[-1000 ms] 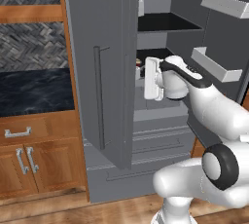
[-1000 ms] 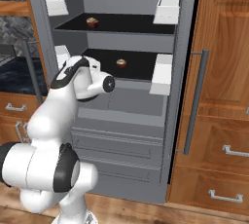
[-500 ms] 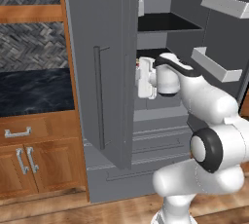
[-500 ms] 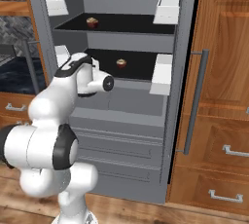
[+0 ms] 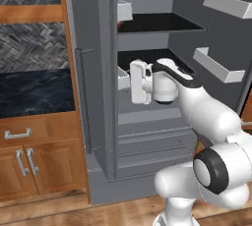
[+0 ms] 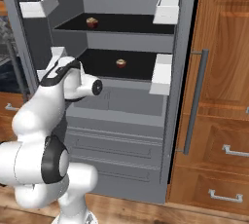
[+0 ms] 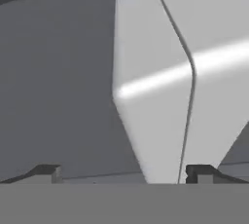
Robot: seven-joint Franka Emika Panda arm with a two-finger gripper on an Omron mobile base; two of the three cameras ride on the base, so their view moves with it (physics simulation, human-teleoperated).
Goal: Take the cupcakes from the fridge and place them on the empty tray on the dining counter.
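Note:
The fridge (image 6: 121, 121) stands open with its black shelves showing. One cupcake (image 6: 92, 22) sits on the upper shelf, and a second cupcake (image 6: 121, 63) rests on the shelf below. My gripper (image 5: 133, 83) hovers in front of the lower shelf, turned left toward the left door. It is open with nothing between its fingers, well apart from both cupcakes. In the hand view the gripper (image 7: 124, 173) faces a white door bin (image 7: 160, 82) from very close. The tray and the dining counter are out of view.
White bins (image 6: 168, 8) hang on the right door, with more bins (image 5: 216, 65) on the left door. Grey drawers (image 5: 147, 141) lie under the shelves. Wooden cabinets (image 6: 223, 121) flank the fridge on the right, and a dark wall counter (image 5: 34, 90) lies to the left.
My hand has swung left, away from the lower shelf toward the left door's bin. The jaws stayed wide apart. Both cupcakes have not moved.

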